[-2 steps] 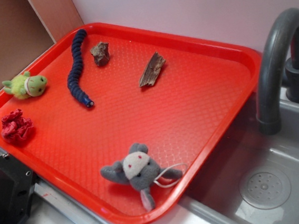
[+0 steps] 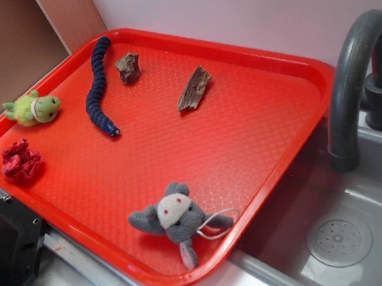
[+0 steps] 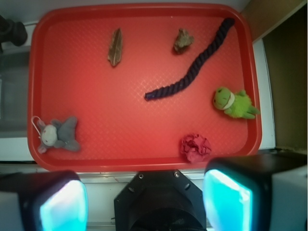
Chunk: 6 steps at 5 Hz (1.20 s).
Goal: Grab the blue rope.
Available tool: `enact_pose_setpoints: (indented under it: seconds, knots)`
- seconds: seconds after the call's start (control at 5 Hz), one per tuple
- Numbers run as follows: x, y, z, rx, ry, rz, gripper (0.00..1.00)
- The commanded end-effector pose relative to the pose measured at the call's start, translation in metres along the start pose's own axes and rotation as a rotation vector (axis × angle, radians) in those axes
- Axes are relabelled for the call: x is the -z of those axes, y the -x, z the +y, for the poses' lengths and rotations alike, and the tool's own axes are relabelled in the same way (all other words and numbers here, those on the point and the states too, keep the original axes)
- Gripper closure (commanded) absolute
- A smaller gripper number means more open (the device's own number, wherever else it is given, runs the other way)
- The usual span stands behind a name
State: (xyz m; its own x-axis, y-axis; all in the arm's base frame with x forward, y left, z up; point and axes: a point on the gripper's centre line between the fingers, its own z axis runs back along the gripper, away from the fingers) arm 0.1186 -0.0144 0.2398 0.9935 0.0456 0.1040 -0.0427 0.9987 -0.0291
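Observation:
The blue rope (image 2: 95, 87) is a dark navy twisted piece lying curved on the red tray (image 2: 257, 130) near its back left corner, its lighter capped tip toward the tray's middle. In the wrist view the blue rope (image 3: 192, 65) runs diagonally in the upper right of the tray (image 3: 144, 120). My gripper (image 3: 144, 202) is high above the tray's near edge, open, with its cyan pads (image 3: 226, 202) wide apart and nothing between them. The gripper does not show in the exterior view.
On the tray lie a green plush (image 2: 33, 109), a red crumpled cloth (image 2: 21, 161), a grey mouse plush (image 2: 175, 220), a brown rock (image 2: 128, 67) and a bark piece (image 2: 194, 88). A sink (image 2: 349, 236) with a grey faucet (image 2: 351, 80) is at the right. A wooden wall (image 2: 6, 46) stands at the left.

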Motion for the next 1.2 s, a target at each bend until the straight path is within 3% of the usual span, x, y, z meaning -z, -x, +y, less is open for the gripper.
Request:
enact_pose_setpoints:
  seconds: [0.0,0.4,0.6,1.0]
  knots:
    - [0.009,-0.035,0.037,-0.413,0.006,-0.036,0.0]
    - [0.058,-0.072,0.072,-0.783,-0.147,-0.18,0.0]
    - [0.081,-0.09,0.085,-0.739,-0.146,-0.257,0.0]
    - [0.135,-0.108,0.091,-0.677,-0.161,-0.217,0.0]
